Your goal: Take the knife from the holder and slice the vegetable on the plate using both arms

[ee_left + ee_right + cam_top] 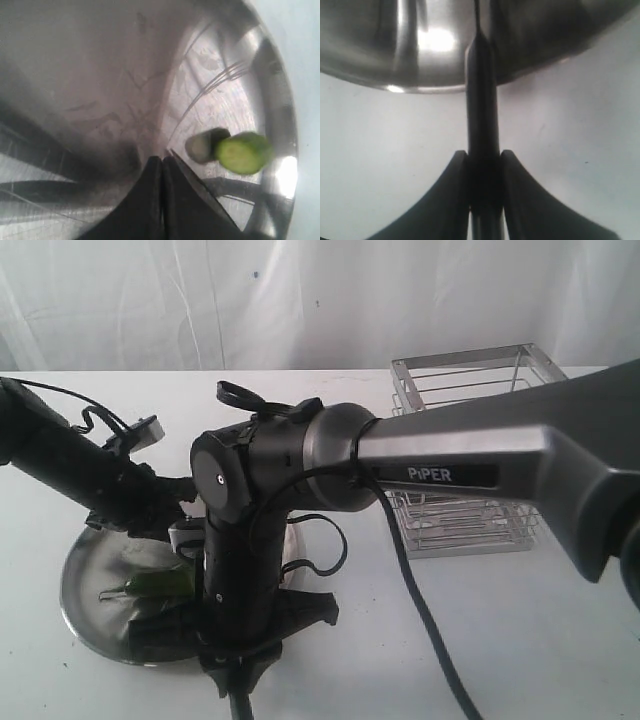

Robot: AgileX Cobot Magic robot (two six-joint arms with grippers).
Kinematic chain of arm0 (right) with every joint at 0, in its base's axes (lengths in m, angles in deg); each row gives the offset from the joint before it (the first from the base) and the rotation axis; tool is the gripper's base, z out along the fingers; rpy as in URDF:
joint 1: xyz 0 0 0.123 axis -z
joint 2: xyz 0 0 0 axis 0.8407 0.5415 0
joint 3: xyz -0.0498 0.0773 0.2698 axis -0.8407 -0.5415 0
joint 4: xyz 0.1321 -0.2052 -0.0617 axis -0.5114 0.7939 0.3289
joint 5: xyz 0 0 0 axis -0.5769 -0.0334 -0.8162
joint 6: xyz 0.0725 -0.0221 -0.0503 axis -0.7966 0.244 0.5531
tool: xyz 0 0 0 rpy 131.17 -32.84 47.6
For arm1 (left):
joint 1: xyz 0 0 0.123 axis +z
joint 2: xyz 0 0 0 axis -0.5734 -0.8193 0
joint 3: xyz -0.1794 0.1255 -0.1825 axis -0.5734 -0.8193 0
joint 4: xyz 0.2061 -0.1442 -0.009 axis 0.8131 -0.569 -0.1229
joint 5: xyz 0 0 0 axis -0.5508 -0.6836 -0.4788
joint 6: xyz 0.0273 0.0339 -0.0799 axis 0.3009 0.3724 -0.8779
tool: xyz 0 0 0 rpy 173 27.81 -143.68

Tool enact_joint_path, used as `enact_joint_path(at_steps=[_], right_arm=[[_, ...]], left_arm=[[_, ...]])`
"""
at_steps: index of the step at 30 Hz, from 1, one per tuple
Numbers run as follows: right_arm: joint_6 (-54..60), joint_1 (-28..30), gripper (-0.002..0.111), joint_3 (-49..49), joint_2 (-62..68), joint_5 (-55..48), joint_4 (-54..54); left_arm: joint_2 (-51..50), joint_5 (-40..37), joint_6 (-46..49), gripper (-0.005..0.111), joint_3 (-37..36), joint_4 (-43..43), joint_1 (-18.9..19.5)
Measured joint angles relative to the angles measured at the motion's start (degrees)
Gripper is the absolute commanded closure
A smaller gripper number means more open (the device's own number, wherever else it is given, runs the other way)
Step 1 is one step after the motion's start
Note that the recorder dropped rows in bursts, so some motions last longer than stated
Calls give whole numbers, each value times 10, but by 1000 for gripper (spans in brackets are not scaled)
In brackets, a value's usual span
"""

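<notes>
The plate (78, 585) lies at the front left of the white table. On it rests the green vegetable (152, 585). In the left wrist view a cut piece of the vegetable (245, 152) shows a pale green face, a short way beside my left gripper (162, 159). That gripper is shut with nothing between its fingers, low over the plate (100, 75). My right gripper (482, 161) is shut on the black handle of the knife (481, 100). The knife points over the rim of the plate (445, 80), its blade edge-on and mostly out of view. The right arm (450, 465) reaches across and hides the plate's right part.
The wire holder (465, 380) stands at the back right, partly behind the right arm. A black cable (425, 620) hangs from that arm down to the table front. White curtain behind the table.
</notes>
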Motion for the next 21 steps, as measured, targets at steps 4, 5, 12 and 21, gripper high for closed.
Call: enact_joint_path(at_steps=[4,5,12,21], right_arm=[[-2,1,108,0,0,0,13],[-2,1,108,0,0,0,15],[12,1,108,0,0,34,12],[18,1,108,-1,-32,57,21]], left_arm=[[35,14,0,107,0,-11,0],[43,18,0,107,0,-11,0],[98,39,0,107,1,-10,0],[152,53,0,107,1,-11,28]])
